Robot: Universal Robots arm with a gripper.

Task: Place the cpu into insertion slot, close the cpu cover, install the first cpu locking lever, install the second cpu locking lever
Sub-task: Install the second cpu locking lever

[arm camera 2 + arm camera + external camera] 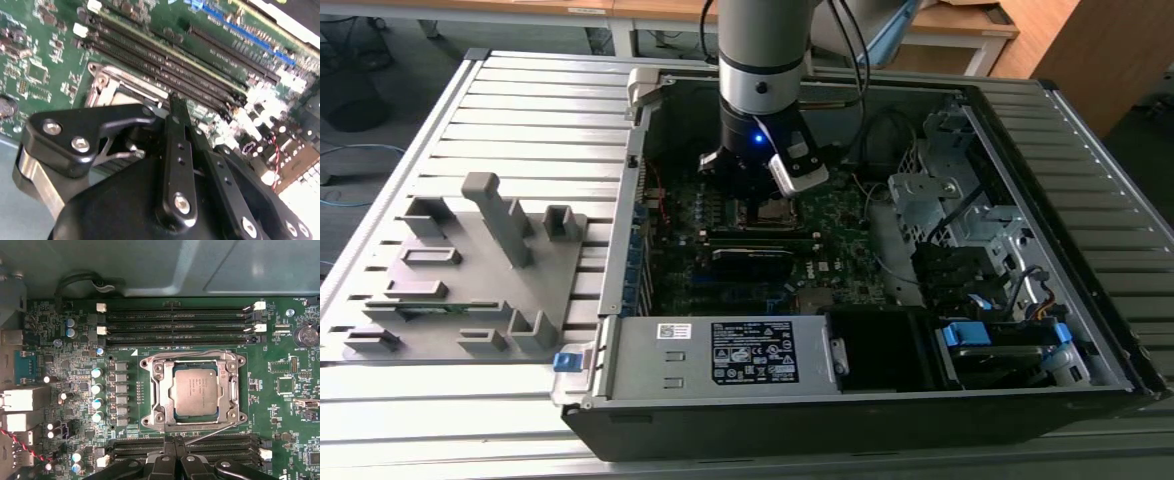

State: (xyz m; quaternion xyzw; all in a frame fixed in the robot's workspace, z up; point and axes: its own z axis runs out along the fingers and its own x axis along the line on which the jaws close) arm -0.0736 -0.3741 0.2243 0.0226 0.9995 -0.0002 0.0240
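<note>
Item: cpu (pixel 195 388), seated in insertion slot (pixel 194 421), cpu cover (pixel 230 390) down around it. One lever (pixel 215 432) sprung loose, just ahead of the hand (pixel 173 441). Hand: fingers together, holding nothing. Step judged: lever locking; needs pressing the wire under its hook.

Grey arm (pixel 765 40), black screw-studded gripper (pixel 178 107)

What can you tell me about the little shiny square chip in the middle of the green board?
The cpu is a small flat square with a dull grey metal top and faint print. In the first wrist view it lies level in the insertion slot, with the silver cpu cover framing its edges. The black memory slots run along two opposite sides. The gripper hovers close by without touching it.
</note>
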